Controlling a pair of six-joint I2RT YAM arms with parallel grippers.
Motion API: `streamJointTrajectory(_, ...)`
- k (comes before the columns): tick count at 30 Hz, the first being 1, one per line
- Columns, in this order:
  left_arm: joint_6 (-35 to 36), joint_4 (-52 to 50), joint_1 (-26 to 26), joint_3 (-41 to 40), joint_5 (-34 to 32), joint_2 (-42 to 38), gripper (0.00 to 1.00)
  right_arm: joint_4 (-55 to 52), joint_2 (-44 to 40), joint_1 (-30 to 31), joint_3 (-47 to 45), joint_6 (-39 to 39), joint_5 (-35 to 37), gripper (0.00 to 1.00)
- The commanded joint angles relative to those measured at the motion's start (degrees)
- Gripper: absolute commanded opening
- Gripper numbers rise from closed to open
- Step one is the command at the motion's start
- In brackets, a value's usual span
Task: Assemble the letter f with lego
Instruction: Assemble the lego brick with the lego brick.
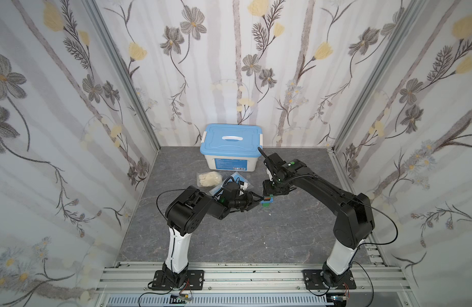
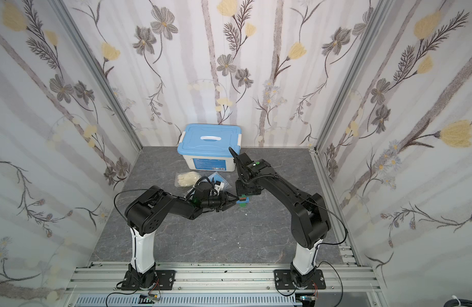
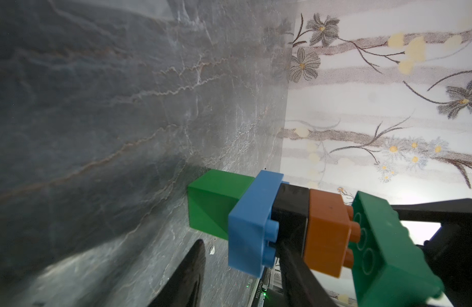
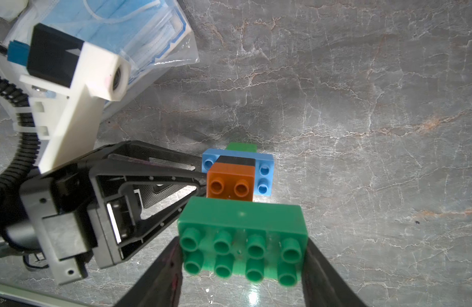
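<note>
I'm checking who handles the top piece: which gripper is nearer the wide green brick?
Right. The right gripper holds the wide green brick by its two ends. The left gripper is lower down the stack, with its tips by the blue brick and orange brick.

Two black arms (image 1: 322,186) with white lower links (image 1: 177,247) and black cables (image 1: 301,177).

lego (image 4: 231,183): green, blue, black, orange, green | table (image 4: 362,79): grey, marble-veined | box lid (image 1: 231,141): blue | walls (image 1: 256,79): floral
</note>
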Motion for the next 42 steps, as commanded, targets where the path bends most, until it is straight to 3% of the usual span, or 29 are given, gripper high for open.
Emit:
streamJointTrajectory(1,0.80,0.35,0.05,0.35,0.08,0.37,0.48,0.62,0.62,-0.21,0.60,-0.70,0.21,0.56)
streamJointTrajectory(42,0.89,-0.38,0.03,0.40,-0.62,1.20,0.44,-0.50,4.24,-1.46,1.19,-0.90,-2.21,0.53)
